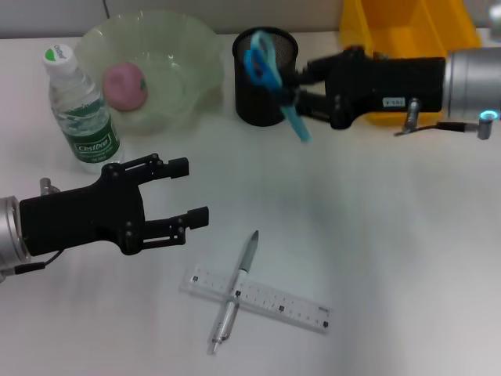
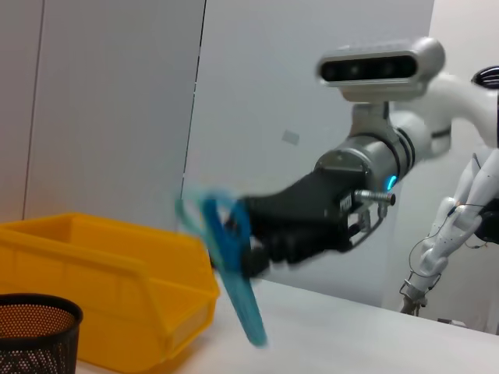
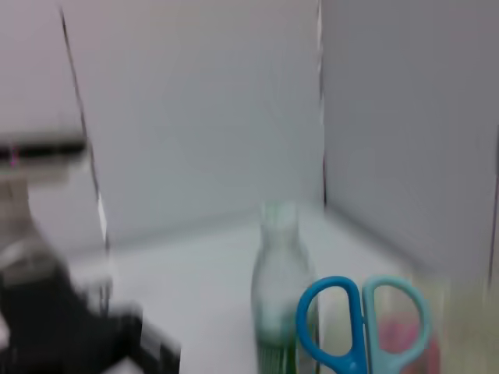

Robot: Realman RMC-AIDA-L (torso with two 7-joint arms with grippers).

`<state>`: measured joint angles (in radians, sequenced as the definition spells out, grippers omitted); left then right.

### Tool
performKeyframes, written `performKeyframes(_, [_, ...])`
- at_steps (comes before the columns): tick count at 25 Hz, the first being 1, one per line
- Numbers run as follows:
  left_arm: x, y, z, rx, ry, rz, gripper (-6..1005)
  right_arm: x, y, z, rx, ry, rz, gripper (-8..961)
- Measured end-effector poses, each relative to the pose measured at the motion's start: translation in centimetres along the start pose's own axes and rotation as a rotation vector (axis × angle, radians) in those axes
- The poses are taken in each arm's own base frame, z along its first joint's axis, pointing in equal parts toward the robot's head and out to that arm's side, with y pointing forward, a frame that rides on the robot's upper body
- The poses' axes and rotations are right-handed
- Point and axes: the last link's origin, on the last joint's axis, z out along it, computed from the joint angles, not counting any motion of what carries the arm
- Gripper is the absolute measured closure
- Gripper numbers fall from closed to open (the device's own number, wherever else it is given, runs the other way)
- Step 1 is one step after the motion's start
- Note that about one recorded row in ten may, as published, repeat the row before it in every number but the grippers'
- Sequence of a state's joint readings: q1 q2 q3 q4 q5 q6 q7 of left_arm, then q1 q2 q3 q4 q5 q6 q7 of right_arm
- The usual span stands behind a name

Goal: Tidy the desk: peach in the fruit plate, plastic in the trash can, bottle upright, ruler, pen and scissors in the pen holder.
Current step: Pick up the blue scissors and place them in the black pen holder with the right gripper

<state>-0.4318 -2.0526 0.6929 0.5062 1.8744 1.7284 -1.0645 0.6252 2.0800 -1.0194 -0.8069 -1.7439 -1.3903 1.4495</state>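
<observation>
Head view: right gripper (image 1: 300, 92), clamped on blue-handled scissors (image 1: 270, 74) over the black mesh pen holder (image 1: 264, 75), should align blades vertically before release; left gripper (image 1: 184, 192) wide.

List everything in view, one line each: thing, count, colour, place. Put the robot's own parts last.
peach: 1, pink, in the fruit plate
fruit plate: 1, pale green, far left of the desk
bottle: 1, clear with green label, upright beside the plate
pen holder: 1, black mesh, far centre
scissors: 1, blue, held in the air
bin: 1, yellow, far right
pen: 1, silver, lying across the ruler
ruler: 1, clear, near centre
left gripper: open, above the desk
right gripper: holding the scissors
</observation>
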Motion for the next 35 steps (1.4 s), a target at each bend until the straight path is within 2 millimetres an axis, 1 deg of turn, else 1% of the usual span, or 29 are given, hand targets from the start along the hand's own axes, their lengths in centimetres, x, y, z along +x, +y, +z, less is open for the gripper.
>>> performKeyframes(1, [0.0,0.0,0.0,-0.001,0.000,0.000,189,0.2,0.0,-0.1,0.014,-0.055,-0.010,716])
performKeyframes(2, [0.0,0.0,0.0,-0.001,0.000,0.000,189,0.2,0.0,-0.1,0.014,-0.055,-0.010,715])
performKeyframes(3, [0.0,0.0,0.0,-0.002,0.001,0.001,189,0.4,-0.1,-0.2,0.044,-0.141,-0.043,714])
performKeyframes(4, [0.0,0.0,0.0,-0.004,0.001,0.001,189,0.4,-0.1,-0.2,0.044,-0.141,-0.043,714])
performKeyframes(5, [0.1,0.1,0.0,-0.006,0.002,0.002,189,0.5,-0.4,0.0,0.086,-0.203,-0.082,713])
performKeyframes(6, [0.1,0.1,0.0,-0.006,0.002,0.002,189,0.5,-0.4,0.0,0.086,-0.203,-0.082,712])
performKeyframes(9, [0.0,0.2,0.1,-0.010,0.006,0.004,189,0.1,-1.0,0.3,0.163,-0.271,-0.167,710])
performKeyframes(10, [0.0,0.3,0.1,-0.010,0.007,0.004,189,-0.1,-1.3,0.6,0.206,-0.305,-0.224,710])
performKeyframes(11, [0.0,0.3,0.1,-0.010,0.007,0.004,189,-0.1,-1.3,0.6,0.206,-0.305,-0.224,709])
performKeyframes(14, [-0.1,0.3,0.1,-0.011,0.009,0.003,189,-0.3,-1.9,1.4,0.273,-0.324,-0.306,707])
performKeyframes(15, [-0.1,0.3,0.2,-0.011,0.009,0.001,189,-0.2,-2.4,2.2,0.313,-0.304,-0.356,706])
performKeyframes(16, [-0.1,0.3,0.2,-0.011,0.009,0.000,189,-0.2,-2.4,2.2,0.313,-0.304,-0.356,705])
performKeyframes(19, [0.0,0.3,0.3,-0.013,0.011,-0.004,189,0.0,-3.0,3.6,0.359,-0.255,-0.415,703])
performKeyframes(20, [0.0,0.3,0.3,-0.014,0.012,-0.007,189,0.1,-3.5,4.4,0.392,-0.225,-0.421,703])
performKeyframes(26, [0.2,0.3,0.4,-0.013,0.022,-0.021,189,0.4,-4.4,5.5,0.447,-0.182,-0.353,698])
performKeyframes(28, [0.3,0.3,0.4,-0.016,0.030,-0.023,189,0.6,-4.8,6.0,0.464,-0.159,-0.284,697])
performKeyframes(29, [0.3,0.3,0.4,-0.016,0.030,-0.023,189,0.6,-4.8,6.0,0.464,-0.159,-0.284,696])
performKeyframes(30, [0.4,0.3,0.4,-0.016,0.035,-0.020,189,0.7,-5.1,6.3,0.475,-0.153,-0.224,696])
performKeyframes(31, [0.4,0.3,0.4,-0.016,0.035,-0.020,189,0.7,-5.1,6.3,0.475,-0.153,-0.224,695])
performKeyframes(35, [0.6,0.2,0.3,-0.015,0.038,-0.015,189,0.7,-5.2,6.6,0.473,-0.165,-0.116,692])
